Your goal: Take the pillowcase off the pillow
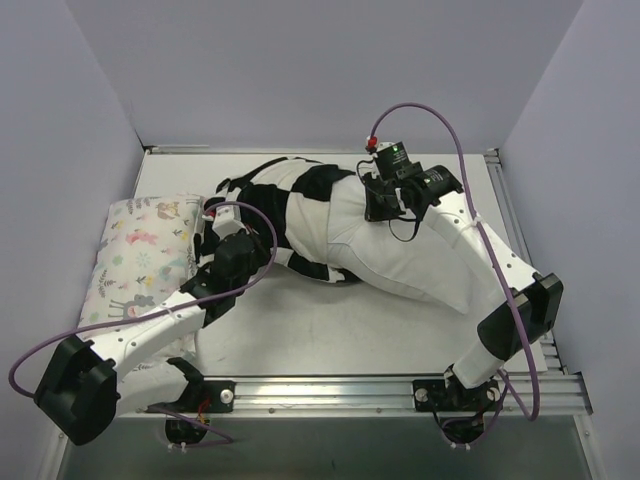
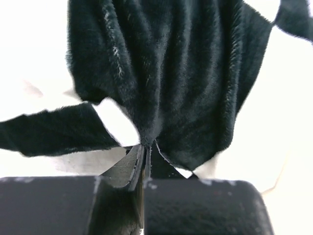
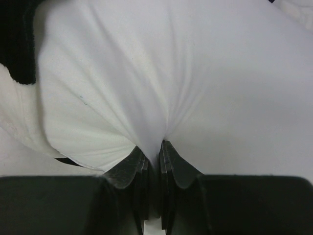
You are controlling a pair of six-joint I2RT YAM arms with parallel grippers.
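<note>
So the pillow (image 1: 400, 255) was lying on the table (image 1: 330, 340) roughly mid-table, with its long axis running on a diagonal. One end sat toward the far edge around the middle and the other pointed at the near right corner, where the right arm partly covered it. It was plain white smooth cotton, plump, with soft creases. The pillowcase (image 1: 290, 195) was bunched up over the far-left end of the pillow, closer to the table's far edge, and most of the white body was already bare. It was a fuzzy, plush fabric in big black and white squares, all crumpled, so the checker pattern read as patches. The left gripper (image 2: 145, 149) was pinched tight on a black fold of the pillowcase at its left end, with the pile fanning out from the pinch. The right gripper (image 3: 154, 147) was clamped on a tuck of the white pillow fabric, with wrinkles radiating from its fingertips, up near the pillow's far side. A second pillow with a pale floral print (image 1: 140, 255) lay along the table's left edge, its near end hidden under the left arm. From above I couldn't make out the actual fingertips of either gripper because the wrist bodies blocked them. The wrist views were cropped so close that the pillow's edges were cut off.
</note>
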